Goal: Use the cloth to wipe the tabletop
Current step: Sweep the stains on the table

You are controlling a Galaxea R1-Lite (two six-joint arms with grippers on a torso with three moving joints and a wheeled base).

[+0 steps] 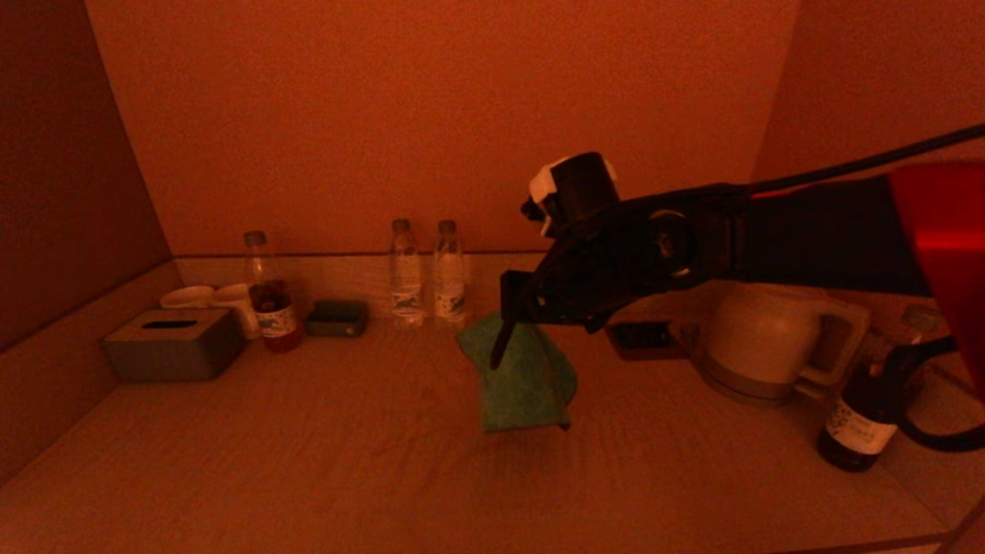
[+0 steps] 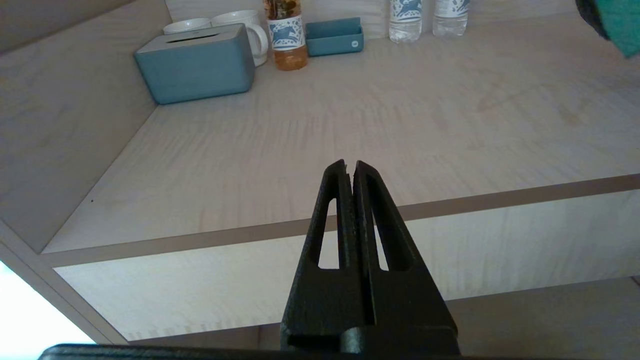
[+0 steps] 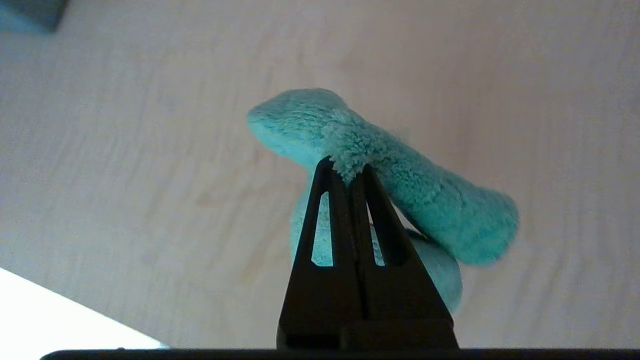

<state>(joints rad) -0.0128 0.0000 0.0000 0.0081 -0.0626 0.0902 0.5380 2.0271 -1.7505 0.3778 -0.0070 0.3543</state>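
Observation:
My right gripper (image 1: 500,355) is shut on the green cloth (image 1: 527,377) and holds it hanging above the middle of the pale wood-grain tabletop (image 1: 346,454). In the right wrist view the cloth (image 3: 400,195) is pinched at the fingertips of that gripper (image 3: 346,172) and droops over the tabletop (image 3: 125,150). My left gripper (image 2: 349,165) is shut and empty, parked in front of the tabletop's front edge (image 2: 200,240); it does not show in the head view. A corner of the cloth (image 2: 622,25) shows in the left wrist view.
Along the back stand a grey tissue box (image 1: 173,344), two white cups (image 1: 212,298), a bottle of amber drink (image 1: 271,304), a small dark tray (image 1: 337,318) and two water bottles (image 1: 427,273). At right are a pale kettle (image 1: 769,338) and a dark bottle (image 1: 866,415).

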